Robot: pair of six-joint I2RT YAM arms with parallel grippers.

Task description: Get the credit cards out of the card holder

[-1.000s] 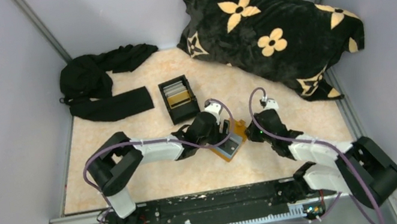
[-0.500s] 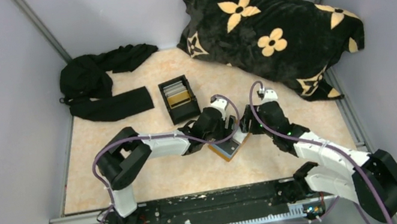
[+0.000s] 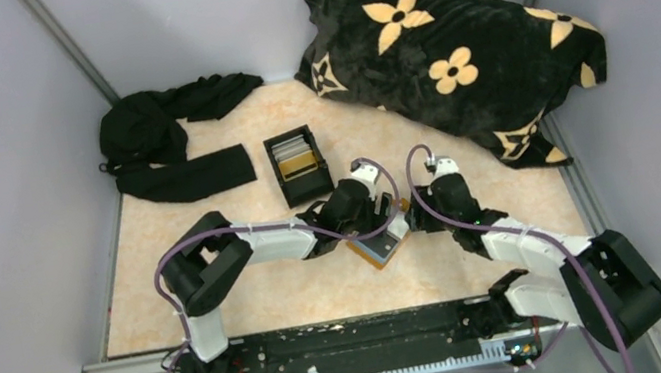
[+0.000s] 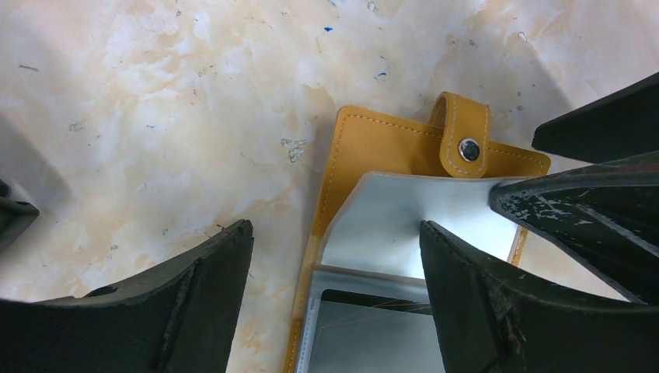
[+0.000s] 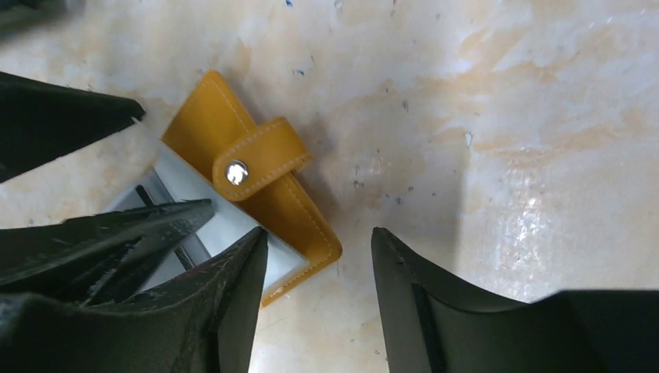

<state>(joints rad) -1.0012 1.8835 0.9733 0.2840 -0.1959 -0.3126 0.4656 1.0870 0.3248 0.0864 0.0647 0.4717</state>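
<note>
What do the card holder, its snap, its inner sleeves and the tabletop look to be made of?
The card holder: matte orange-tan leather or imitation, with stitched edges. Its snap: shiny silver, likely metal. The inner sleeves: glossy translucent plastic, judging by the reflections. The tabletop: smooth cream-beige marble pattern; stone or printed laminate cannot be told.

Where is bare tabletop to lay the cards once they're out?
Bare marble table between the near edge and the orange leather card holder; also between the black open-topped box and black flowered blanket. Crowded around the holder.
</note>
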